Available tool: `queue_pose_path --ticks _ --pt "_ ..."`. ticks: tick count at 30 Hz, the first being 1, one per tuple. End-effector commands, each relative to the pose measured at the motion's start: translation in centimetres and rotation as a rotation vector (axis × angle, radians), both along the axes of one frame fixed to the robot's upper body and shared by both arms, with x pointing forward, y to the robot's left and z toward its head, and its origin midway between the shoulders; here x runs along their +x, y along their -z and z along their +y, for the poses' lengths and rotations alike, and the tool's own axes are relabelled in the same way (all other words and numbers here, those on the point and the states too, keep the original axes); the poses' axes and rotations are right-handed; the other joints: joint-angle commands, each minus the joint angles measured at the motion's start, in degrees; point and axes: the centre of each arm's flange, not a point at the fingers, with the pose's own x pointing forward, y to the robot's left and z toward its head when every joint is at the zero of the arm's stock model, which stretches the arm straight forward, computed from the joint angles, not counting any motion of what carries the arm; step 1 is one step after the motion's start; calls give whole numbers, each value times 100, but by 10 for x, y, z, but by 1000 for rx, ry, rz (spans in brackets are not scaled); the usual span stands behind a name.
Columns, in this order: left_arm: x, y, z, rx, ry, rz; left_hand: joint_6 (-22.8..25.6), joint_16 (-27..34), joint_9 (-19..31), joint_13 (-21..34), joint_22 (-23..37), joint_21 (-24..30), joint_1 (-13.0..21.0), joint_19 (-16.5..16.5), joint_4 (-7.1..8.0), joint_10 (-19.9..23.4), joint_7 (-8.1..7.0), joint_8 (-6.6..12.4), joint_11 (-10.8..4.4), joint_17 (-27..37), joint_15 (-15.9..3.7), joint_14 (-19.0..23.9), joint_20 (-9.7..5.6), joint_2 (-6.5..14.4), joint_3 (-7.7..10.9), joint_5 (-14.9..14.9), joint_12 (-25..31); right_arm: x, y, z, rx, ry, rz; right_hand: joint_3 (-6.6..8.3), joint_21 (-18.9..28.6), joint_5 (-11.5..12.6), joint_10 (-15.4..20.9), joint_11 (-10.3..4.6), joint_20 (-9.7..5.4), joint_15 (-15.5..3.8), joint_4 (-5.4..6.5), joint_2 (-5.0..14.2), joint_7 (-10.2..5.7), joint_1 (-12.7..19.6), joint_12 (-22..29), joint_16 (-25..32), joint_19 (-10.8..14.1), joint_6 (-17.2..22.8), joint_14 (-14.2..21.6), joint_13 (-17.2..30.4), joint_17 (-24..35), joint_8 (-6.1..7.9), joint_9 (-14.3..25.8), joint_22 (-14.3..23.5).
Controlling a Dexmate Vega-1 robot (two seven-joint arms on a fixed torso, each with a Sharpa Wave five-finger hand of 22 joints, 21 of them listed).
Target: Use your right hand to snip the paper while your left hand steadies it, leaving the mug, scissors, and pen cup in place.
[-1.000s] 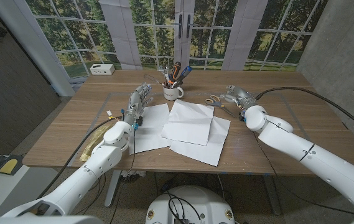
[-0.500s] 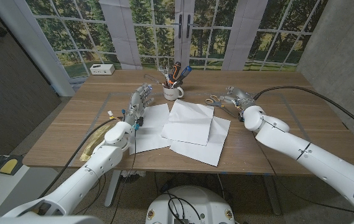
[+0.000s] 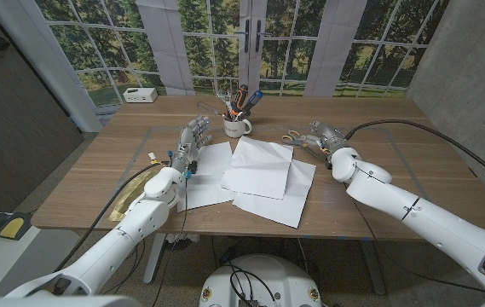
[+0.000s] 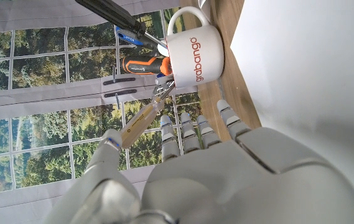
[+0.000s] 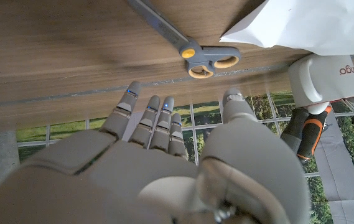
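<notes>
Several white paper sheets (image 3: 263, 170) lie overlapping in the middle of the wooden table (image 3: 395, 162). Behind them stands a white mug (image 3: 237, 127) full of pens and tools; it reads "grabango" in the left wrist view (image 4: 195, 53). Yellow-handled scissors (image 3: 296, 138) lie on the wood right of the paper, blades closed (image 5: 195, 53). My left hand (image 3: 189, 141) hovers at the paper's left edge with straight fingers (image 4: 189, 134), holding nothing; the paper (image 4: 313, 81) lies beside it. My right hand (image 3: 324, 135) is just right of the scissors, fingers (image 5: 149, 121) spread and empty.
A small white box (image 3: 140, 95) sits at the table's back left corner. An orange-and-black screwdriver (image 4: 142, 64) sticks out of the mug (image 5: 316, 78). Bare wood stretches to the right of my right arm. Windows stand behind the table.
My right hand has lowered slightly. The left hand, paper and mug have not moved.
</notes>
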Motion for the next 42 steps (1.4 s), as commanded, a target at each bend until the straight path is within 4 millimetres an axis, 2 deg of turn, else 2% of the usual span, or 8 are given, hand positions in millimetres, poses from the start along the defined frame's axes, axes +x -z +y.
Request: queue_pose_path --ticks 1,26,28,31,34,42 --pt "1 1 -2 6 6 5 58 -3 20 11 13 -22 41 28 -2 34 -4 -2 -9 29 -4 50 -34 13 -11 23 -38 2 8 5 -20 14 5 26 16 -7 -19 11 25 -206 30 -15 -39 73 58 49 4 67 37 81 67 33 33 16" --pt "0 1 -3 10 9 5 91 -10 23 15 15 -92 38 56 2 32 -1 -49 -6 31 14 56 -18 23 -23 21 -82 7 21 17 -84 56 -10 -27 51 -10 45 -7 10 -220 55 -27 25 119 400 199 58 73 124 424 327 -11 39 28" --pt "-1 1 -3 9 10 5 94 -9 23 15 15 -97 38 58 2 39 -1 -52 -15 31 13 60 -19 24 -24 21 -83 8 22 18 -90 54 -6 100 50 68 15 -43 -29 -257 -13 137 -14 351 540 241 36 89 119 582 436 -16 43 34" --pt "0 1 -2 18 19 13 97 -12 23 15 15 -105 38 63 2 44 11 -57 -6 31 12 57 -22 26 -25 21 -86 8 23 19 -99 56 -6 147 56 104 -4 -58 -45 -277 -42 179 -35 461 616 260 39 81 106 668 494 -25 44 37" --pt "0 0 -2 25 18 9 66 -24 24 16 15 -128 37 48 3 35 -5 -82 -4 31 29 31 -7 28 -28 21 -99 9 23 21 -100 58 -15 272 66 198 -49 -85 -100 -308 -105 271 -63 729 749 300 42 83 102 824 595 -29 47 41" --pt "-1 -1 -2 44 35 20 60 -30 24 17 16 -152 32 50 6 23 2 -100 -5 32 30 18 -3 30 -33 20 -116 11 26 22 -105 69 -35 293 139 258 -64 -124 -205 -317 -85 237 -66 888 935 366 188 102 92 1020 744 -34 49 55"
